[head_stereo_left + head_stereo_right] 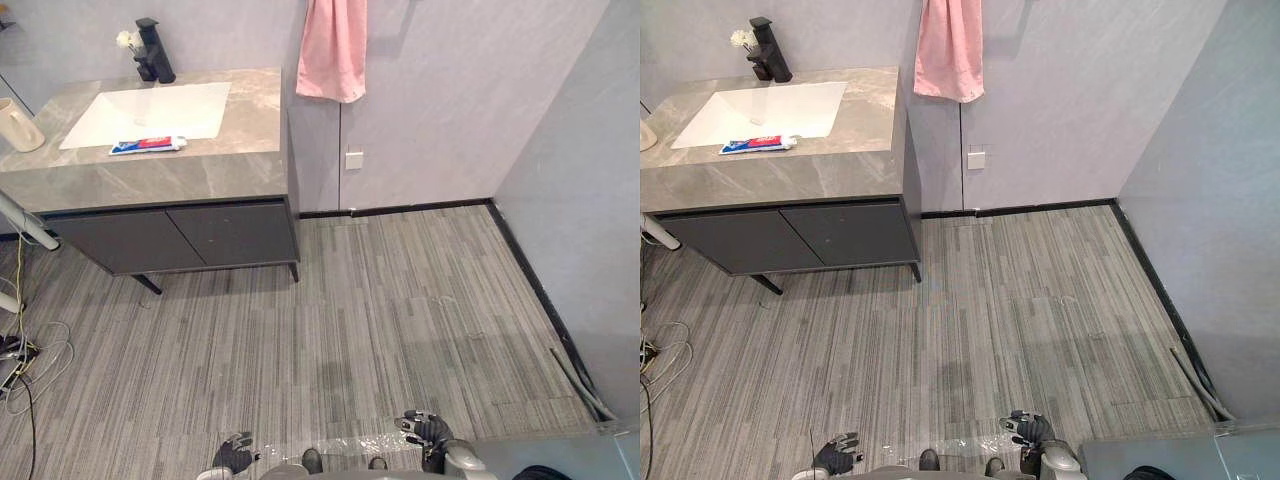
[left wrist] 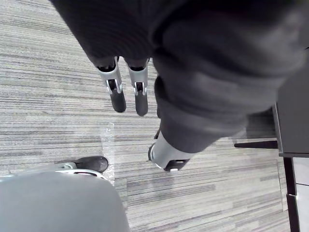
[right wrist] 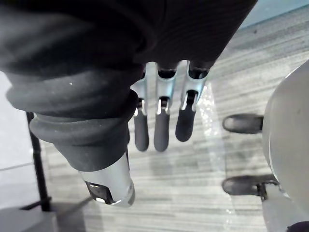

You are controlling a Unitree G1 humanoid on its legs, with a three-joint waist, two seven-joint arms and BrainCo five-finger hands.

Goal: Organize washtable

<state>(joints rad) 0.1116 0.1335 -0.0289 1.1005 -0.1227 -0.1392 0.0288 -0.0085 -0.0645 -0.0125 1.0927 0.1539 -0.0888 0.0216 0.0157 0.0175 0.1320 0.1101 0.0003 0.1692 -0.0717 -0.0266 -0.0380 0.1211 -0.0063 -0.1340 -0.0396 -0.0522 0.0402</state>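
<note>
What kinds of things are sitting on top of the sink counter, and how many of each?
Toothpaste tube: 1
Black tap: 1
Cream cup: 1
White flower sprig: 1
Total: 4

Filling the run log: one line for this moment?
left hand: open, empty | right hand: open, empty | toothpaste tube: flat on counter by basin | towel: hanging on wall

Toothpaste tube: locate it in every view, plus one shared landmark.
Left eye view: toothpaste tube on the counter, upper left, just in front of the white basin.
Right eye view: same spot, nearer the left edge.
Left wrist view: left hand over striped floor.
Right wrist view: right hand over floor.
Shared landmark: white basin behind the tube, both eye views.
</note>
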